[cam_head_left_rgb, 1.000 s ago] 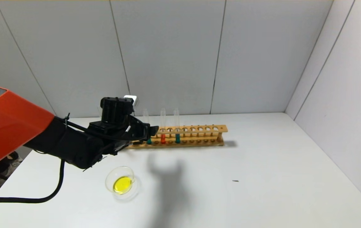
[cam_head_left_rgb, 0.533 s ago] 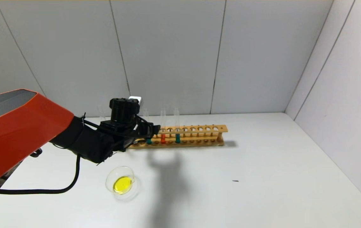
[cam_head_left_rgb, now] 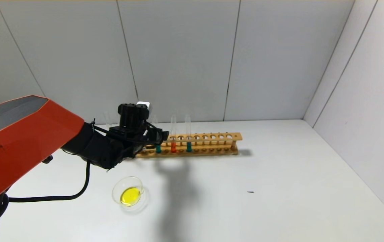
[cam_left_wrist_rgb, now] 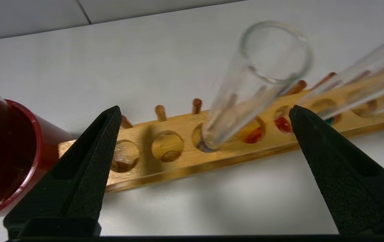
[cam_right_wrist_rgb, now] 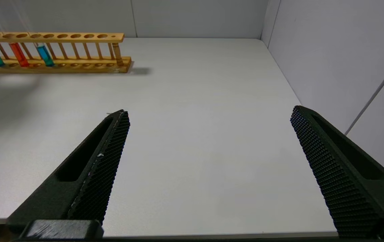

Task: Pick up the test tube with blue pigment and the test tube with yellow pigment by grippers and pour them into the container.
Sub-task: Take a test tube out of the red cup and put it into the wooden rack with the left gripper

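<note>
The container (cam_head_left_rgb: 128, 193), a glass dish with yellow liquid, sits on the white table (cam_head_left_rgb: 245, 201) apart from the wooden rack (cam_head_left_rgb: 195, 145). A dark red cup (cam_left_wrist_rgb: 6, 151) crowds the rack's end. Left gripper (cam_left_wrist_rgb: 205, 121) fingers spread around a teal racked tube (cam_left_wrist_rgb: 245, 90), untouched; right gripper (cam_right_wrist_rgb: 208, 114) fingers apart, empty

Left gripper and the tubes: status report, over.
Left gripper open at the wooden rack, straddling a teal tube. Right gripper open, idle over bare table. Container holds yellow liquid. Nothing blocking.
</note>
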Tool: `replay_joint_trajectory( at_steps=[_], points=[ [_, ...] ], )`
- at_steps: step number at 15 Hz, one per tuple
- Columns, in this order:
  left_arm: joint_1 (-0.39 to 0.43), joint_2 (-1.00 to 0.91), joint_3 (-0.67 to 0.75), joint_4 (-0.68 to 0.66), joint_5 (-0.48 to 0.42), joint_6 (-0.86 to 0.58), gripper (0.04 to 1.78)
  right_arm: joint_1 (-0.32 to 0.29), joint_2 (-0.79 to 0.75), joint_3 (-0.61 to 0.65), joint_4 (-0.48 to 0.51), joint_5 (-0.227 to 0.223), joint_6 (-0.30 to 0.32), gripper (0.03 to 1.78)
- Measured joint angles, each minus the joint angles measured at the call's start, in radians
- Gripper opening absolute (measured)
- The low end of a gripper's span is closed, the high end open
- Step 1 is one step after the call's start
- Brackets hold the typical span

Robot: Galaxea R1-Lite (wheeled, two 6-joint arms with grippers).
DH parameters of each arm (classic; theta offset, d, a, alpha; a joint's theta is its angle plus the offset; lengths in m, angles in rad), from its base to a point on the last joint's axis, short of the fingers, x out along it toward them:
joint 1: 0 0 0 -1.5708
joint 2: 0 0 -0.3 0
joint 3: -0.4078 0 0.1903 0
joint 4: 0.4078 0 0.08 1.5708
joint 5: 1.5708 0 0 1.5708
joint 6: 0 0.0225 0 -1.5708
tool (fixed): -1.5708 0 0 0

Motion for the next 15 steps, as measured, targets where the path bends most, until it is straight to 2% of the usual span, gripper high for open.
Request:
replay_joint_trajectory(
  at_steps=[9, 12, 14, 15],
  points=[
    [0.005, 0.028, -0.043, 0.022, 0.011, 0.005, 1.72, 0.000, 0.000, 0.000, 0.000, 0.000, 0.000, 1.75],
    [-0.001, 0.028, -0.032, 0.017, 0.011, 0.005, 1.49, 0.000, 0.000, 0.000, -0.001, 0.000, 0.000, 1.75],
    [-0.003, 0.029, -0.031, 0.016, 0.010, 0.005, 1.21, 0.000, 0.000, 0.000, 0.000, 0.000, 0.000, 1.75],
    [-0.003, 0.030, -0.031, 0.019, 0.010, 0.006, 1.02, 0.000, 0.000, 0.000, 0.000, 0.000, 0.000, 1.75]
  ],
)
